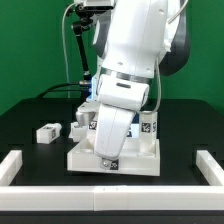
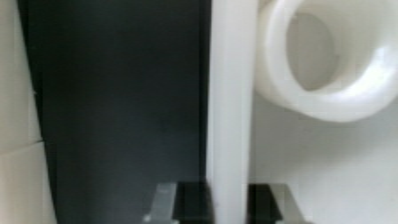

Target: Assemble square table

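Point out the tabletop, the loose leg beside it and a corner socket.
tabletop (image 1: pixel 82 159), exterior view, front wall.
loose leg (image 1: pixel 47 131), exterior view, top face.
corner socket (image 2: pixel 281 62), wrist view, raised ring.

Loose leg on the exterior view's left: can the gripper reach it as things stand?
Probably yes. The leg lies alone on the black table, apart from the tabletop, with nothing over it. But the gripper straddles the tabletop's rim, so it would first have to lift away.
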Controlling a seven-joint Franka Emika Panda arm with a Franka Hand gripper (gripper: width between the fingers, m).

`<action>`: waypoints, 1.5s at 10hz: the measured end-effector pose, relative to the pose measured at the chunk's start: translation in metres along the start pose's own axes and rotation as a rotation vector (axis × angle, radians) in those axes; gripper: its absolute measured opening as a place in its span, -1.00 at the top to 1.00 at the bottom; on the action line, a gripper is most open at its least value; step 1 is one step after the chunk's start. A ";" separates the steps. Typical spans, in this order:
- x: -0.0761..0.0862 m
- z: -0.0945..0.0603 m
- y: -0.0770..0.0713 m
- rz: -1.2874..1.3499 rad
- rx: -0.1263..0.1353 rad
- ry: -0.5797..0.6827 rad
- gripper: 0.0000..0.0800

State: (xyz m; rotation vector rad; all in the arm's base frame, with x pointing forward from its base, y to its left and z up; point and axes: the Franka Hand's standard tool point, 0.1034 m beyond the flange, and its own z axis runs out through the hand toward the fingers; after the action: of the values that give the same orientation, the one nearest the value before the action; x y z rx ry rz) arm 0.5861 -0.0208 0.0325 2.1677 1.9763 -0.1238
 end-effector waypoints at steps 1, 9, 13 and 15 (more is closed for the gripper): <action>0.020 -0.004 0.013 -0.021 -0.022 0.018 0.84; 0.073 -0.007 0.054 -0.018 -0.047 0.035 0.84; 0.071 -0.007 0.053 -0.014 -0.042 0.033 0.26; 0.070 -0.007 0.053 -0.011 -0.042 0.033 -0.18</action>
State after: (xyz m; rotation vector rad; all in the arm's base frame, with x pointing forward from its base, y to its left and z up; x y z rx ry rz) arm 0.6456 0.0439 0.0301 2.1463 1.9907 -0.0482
